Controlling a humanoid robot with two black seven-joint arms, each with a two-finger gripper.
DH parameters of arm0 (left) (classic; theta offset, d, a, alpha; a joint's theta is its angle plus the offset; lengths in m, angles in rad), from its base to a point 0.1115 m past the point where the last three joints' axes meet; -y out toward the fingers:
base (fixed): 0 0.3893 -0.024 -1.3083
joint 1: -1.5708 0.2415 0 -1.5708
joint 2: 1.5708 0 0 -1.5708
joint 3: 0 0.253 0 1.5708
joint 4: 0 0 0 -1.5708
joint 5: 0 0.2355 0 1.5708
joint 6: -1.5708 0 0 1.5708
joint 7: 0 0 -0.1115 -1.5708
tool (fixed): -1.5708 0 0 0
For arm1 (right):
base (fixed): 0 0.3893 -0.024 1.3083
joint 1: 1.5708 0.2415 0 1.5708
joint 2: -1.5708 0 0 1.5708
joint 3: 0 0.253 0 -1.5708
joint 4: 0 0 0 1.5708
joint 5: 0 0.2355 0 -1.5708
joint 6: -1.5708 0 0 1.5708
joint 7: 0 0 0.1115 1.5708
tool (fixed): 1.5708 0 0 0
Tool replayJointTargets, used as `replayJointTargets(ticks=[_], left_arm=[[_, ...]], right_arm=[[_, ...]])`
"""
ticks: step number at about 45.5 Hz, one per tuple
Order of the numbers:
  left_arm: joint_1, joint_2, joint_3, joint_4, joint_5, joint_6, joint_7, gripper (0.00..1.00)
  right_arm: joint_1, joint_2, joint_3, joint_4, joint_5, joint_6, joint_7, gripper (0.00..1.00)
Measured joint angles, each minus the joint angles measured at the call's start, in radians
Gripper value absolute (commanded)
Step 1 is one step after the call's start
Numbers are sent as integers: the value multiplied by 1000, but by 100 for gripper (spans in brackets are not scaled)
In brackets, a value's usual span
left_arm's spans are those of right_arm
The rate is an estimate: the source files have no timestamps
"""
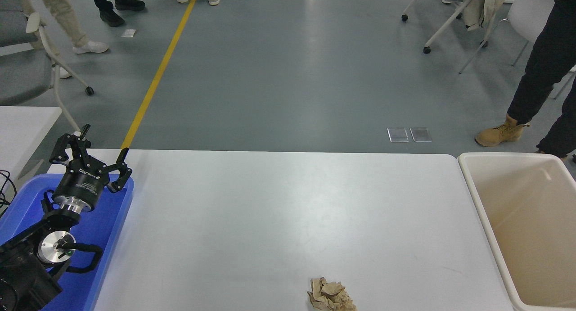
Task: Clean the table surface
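The table surface [279, 212] is a wide matte white top filling the lower half of the head view. A crumpled ball of brown paper [330, 295] lies on it near the front edge, right of centre. My left gripper [104, 143] is parked at the lower left above a blue tray, its jaws spread open and holding nothing. My right arm and gripper are out of view.
A beige plastic bin [524, 225] stands against the table's right end. A blue tray [112, 221] sits at the table's left end under the left arm. A smaller white tabletop [22, 126] shows at far left. A person's legs [535, 86] stand beyond the bin; chairs stand on the grey floor.
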State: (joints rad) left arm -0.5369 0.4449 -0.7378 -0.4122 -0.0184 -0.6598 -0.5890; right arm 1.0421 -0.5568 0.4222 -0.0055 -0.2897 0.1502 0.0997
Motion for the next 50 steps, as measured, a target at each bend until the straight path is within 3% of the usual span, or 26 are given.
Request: replayJointTargets(ticks=[26,50], left_arm=[[0,0,0,0,0,0,0,100],[0,0,0,0,0,0,0,100]], right_arm=[[164,-14,222,171,169,-7,1,99],[85,26,330,316,181,-5,55,99]])
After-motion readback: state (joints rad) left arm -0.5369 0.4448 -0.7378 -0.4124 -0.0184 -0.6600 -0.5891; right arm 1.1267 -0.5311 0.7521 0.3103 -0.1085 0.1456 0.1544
